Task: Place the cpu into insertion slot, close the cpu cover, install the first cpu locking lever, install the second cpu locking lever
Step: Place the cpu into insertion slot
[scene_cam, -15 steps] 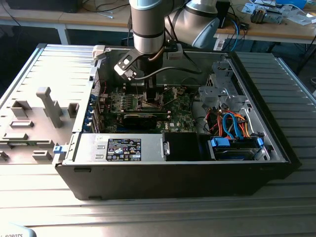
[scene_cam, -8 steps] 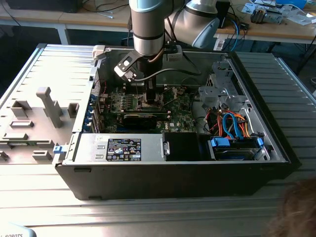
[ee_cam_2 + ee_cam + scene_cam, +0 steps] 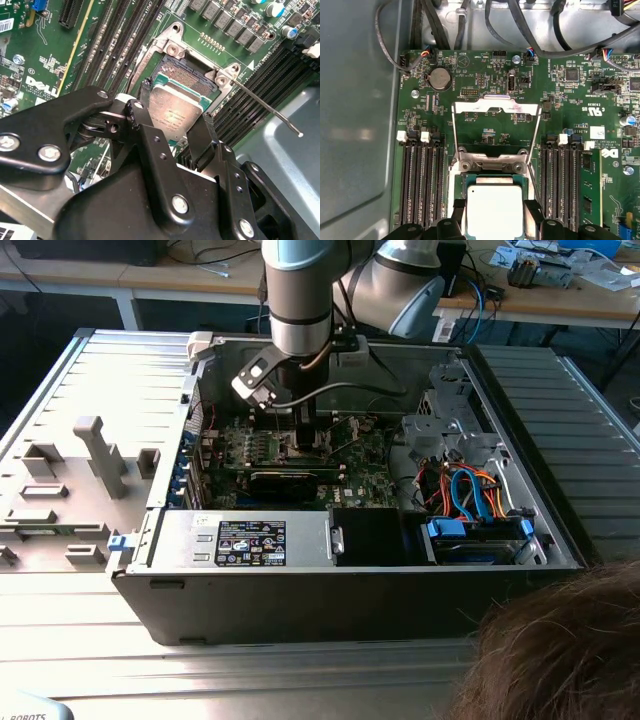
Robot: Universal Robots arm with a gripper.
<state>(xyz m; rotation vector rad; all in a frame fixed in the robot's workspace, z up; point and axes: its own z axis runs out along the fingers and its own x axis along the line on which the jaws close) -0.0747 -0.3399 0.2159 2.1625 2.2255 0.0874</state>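
Observation:
My gripper [image 3: 305,440] reaches down into the open computer case, over the green circuit board [image 3: 360,475]. In both wrist views its two black fingers [image 3: 532,212] press on opposite edges of the cpu [image 3: 495,207], a flat square chip with a silver-grey top. The gripper [image 3: 175,107] holds the cpu [image 3: 175,115] close over the insertion slot [image 3: 192,77], part of whose contact field shows past the chip's far edge. The cpu cover [image 3: 495,106] stands swung open beyond the slot. A thin locking lever [image 3: 265,106] sticks out free beside the socket.
Long black memory slots [image 3: 422,185] flank the socket on both sides. Cables [image 3: 435,25] run along the case wall. Orange and blue wires [image 3: 470,490] fill the drive bay at the exterior view's right. A person's hair [image 3: 560,650] sits at the front right.

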